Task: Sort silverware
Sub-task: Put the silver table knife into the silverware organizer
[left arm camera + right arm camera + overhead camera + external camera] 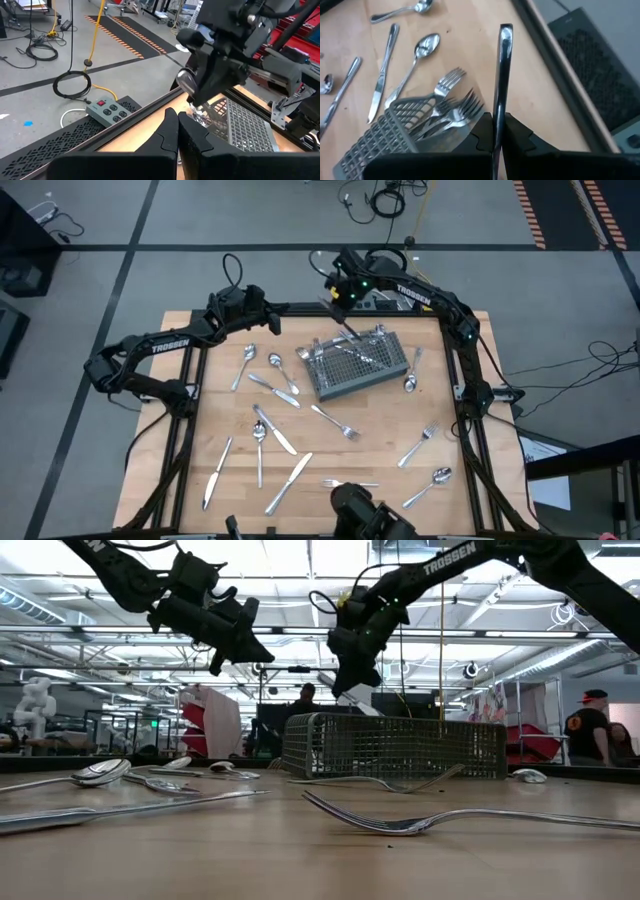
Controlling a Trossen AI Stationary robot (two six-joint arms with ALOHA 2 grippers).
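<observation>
The right gripper (343, 302), clamped on a piece of silverware (501, 85) by its handle, hangs just above the far end of the wire basket (358, 364), the piece's long axis pointing steeply downward, while the left gripper (272, 317) waits shut beside the basket's far-left corner.

A fork (400, 823) lies nearest on the wooden worktop (300, 860), tines pointing left, with a knife (130, 808) and a spoon (95, 773) to its left. Farther back stands the grey wire-mesh basket (395, 747), another fork (380, 781) lying against its near side and a spoon (527, 776) at its right. Above the basket's left end the right hand (350, 665) hangs, clamped on a slim silver piece (350, 698). The left hand (240, 645) hovers farther left, fingers together. A person (590, 730) stands far right
</observation>
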